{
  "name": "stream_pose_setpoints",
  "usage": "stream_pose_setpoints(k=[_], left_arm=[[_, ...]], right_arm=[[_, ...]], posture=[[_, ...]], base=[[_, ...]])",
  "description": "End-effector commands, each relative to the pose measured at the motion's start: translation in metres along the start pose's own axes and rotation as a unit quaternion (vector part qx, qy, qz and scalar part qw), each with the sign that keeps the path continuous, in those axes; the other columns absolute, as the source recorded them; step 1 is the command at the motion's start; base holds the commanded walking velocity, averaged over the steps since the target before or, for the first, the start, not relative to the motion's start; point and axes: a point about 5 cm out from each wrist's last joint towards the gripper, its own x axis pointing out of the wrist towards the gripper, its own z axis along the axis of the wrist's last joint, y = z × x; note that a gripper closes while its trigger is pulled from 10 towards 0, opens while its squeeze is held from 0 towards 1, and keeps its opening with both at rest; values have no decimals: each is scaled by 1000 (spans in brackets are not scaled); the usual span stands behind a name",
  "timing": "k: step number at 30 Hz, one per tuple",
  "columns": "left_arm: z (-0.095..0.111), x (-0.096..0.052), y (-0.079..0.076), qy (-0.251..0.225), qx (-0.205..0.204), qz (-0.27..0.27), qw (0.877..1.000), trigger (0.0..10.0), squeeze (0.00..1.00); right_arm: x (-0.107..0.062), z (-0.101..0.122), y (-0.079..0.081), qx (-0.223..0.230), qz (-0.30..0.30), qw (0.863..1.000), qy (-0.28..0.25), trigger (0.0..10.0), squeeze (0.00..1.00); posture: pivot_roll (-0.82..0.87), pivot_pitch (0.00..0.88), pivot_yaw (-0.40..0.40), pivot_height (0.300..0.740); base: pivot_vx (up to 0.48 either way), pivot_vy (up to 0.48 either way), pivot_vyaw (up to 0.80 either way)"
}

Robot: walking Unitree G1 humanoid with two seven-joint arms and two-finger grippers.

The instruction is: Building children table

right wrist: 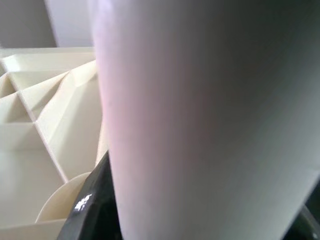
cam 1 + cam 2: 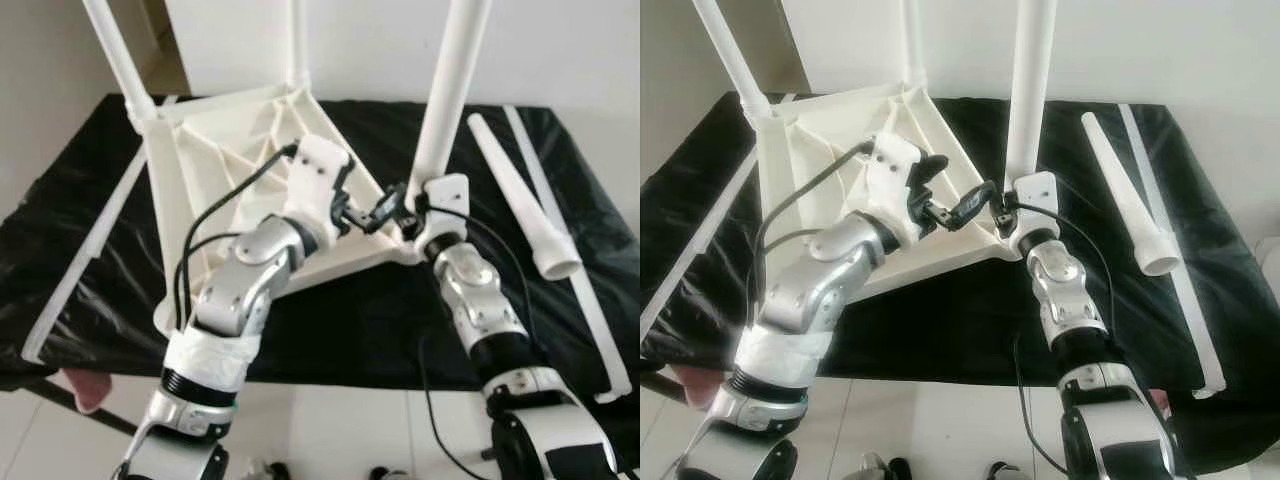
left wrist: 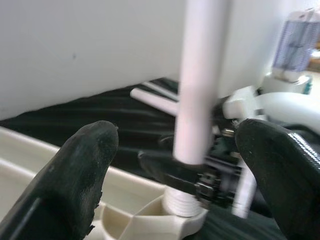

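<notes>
1. The upturned table top (image 2: 230, 150) lies on the black-covered surface (image 2: 80, 230).
2. At its five o'clock corner stands the leg (image 2: 445, 90); keep it plumb while turning.
3. The right gripper (image 2: 992, 205) jaws clamp its base.
4. The left gripper (image 3: 175, 175) jaws are spread.

A black sheet (image 2: 330, 330) covers the surface, wrinkled and glossy. On it lies an upturned white tabletop (image 2: 230, 170), ribbed underside up, with legs standing at three of its corners. The nearest corner sits right at the right gripper (image 2: 402, 205), where one leg (image 2: 450, 90) rises from its socket; the left gripper (image 2: 355, 215) is just beside it, over the tabletop. A loose leg (image 2: 520, 195) lies flat on the sheet, well out to the right of the right gripper. A long white strip (image 2: 570, 250) lies beyond it, near the sheet's right edge. Another strip (image 2: 90, 250) lies far left of the left gripper. Pale floor tiles (image 2: 340, 430) show below the sheet's near edge.
</notes>
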Motion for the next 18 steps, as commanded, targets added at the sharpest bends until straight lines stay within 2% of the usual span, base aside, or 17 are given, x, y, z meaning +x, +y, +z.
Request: stream_pose_setpoints(k=[1,9,13,18], left_arm=[[-2,-3,1,5,-6,11,1000,10000,0],[-2,-4,0,4,-6,9,1000,10000,0],[-1,-5,-1,4,-7,9,1000,10000,0],[-1,-5,-1,3,-8,9,1000,10000,0]], right_arm=[[-18,-49,-11,21,-34,992,116,10000,0],[-21,-54,-10,39,-45,991,116,10000,0],[-24,-54,-9,41,-54,993,100,10000,0],[-28,-53,-12,23,-91,992,88,10000,0]], posture=[[-83,132,25,740],[-84,126,24,740],[-83,126,22,740],[-87,132,21,740]], base=[[0,0,0],[0,0,0],[0,0,0],[0,0,0]])
